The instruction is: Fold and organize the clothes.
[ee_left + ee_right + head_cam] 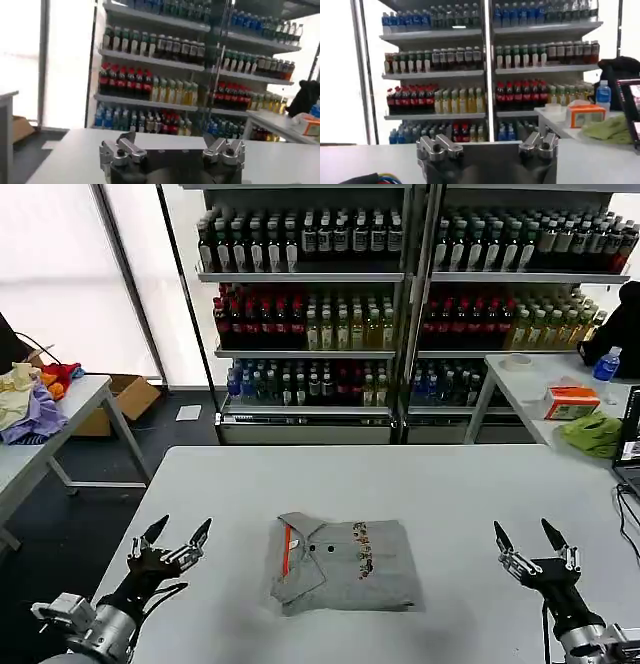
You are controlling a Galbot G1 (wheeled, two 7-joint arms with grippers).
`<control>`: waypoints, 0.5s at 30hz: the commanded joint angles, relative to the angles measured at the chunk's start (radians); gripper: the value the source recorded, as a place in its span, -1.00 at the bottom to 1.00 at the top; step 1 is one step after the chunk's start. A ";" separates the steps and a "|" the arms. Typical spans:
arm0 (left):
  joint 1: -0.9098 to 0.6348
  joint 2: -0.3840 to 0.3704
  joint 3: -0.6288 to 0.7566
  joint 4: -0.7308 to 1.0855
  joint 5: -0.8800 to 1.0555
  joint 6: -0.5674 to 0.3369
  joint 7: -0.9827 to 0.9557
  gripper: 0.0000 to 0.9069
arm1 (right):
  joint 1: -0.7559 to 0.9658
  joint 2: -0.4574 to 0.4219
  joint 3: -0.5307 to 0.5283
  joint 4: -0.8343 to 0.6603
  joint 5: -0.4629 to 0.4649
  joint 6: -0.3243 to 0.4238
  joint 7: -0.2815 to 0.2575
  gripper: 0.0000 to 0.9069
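Nearest you, at the lower left of the head view, your left tool (178, 534) hovers over the counter (200, 474) with its fingers spread wide and nothing between them; at the lower right, your right tool (530, 536) is just as open and just as empty. Between them, a little further out and near the centre of the frame, lies the shirt (345, 564), already folded into a compact, roughly square packet flat on the counter, apart from both tools. Treat it as light, soft and limp: it will sag and unfold if you lift it by a single layer, and the smooth counter probably lets it slide if you push. Your safest hold is likely along the two side edges of the packet, pinching through all the layers at once, one tool to each side. Its red-lined collar (291, 545) sits at the packet's left side, with the buttons beside it and the chest print (362, 548) running down the middle, so the shirt's neck-to-hem axis runs left to right across the frame. Beyond the counter's far edge stand the shelves of bottles (310, 304).
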 commanded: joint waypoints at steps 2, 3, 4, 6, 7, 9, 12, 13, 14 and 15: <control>0.090 -0.062 -0.070 -0.058 0.154 -0.052 0.045 1.00 | -0.105 0.060 0.057 -0.001 0.001 0.075 -0.050 1.00; 0.088 -0.066 -0.068 -0.057 0.154 -0.052 0.047 1.00 | -0.105 0.063 0.047 0.000 -0.008 0.075 -0.046 1.00; 0.085 -0.070 -0.067 -0.055 0.154 -0.054 0.050 1.00 | -0.105 0.065 0.042 0.001 -0.017 0.075 -0.045 1.00; 0.085 -0.081 -0.063 -0.050 0.162 -0.067 0.067 1.00 | -0.107 0.072 0.031 0.011 -0.042 0.074 -0.046 1.00; 0.086 -0.084 -0.059 -0.046 0.180 -0.079 0.082 1.00 | -0.110 0.079 0.025 0.022 -0.049 0.069 -0.048 1.00; 0.095 -0.095 -0.053 -0.039 0.222 -0.116 0.111 1.00 | -0.113 0.100 0.016 0.040 -0.065 0.056 -0.055 1.00; 0.115 -0.114 -0.045 -0.025 0.265 -0.167 0.141 1.00 | -0.120 0.131 -0.005 0.048 -0.125 0.058 -0.061 1.00; 0.123 -0.122 -0.043 -0.022 0.288 -0.201 0.149 1.00 | -0.125 0.134 -0.018 0.047 -0.136 0.062 -0.062 1.00; 0.127 -0.127 -0.045 -0.020 0.302 -0.215 0.157 1.00 | -0.126 0.134 -0.023 0.046 -0.141 0.063 -0.061 1.00; 0.133 -0.129 -0.046 -0.018 0.306 -0.228 0.159 1.00 | -0.128 0.133 -0.026 0.045 -0.144 0.062 -0.061 1.00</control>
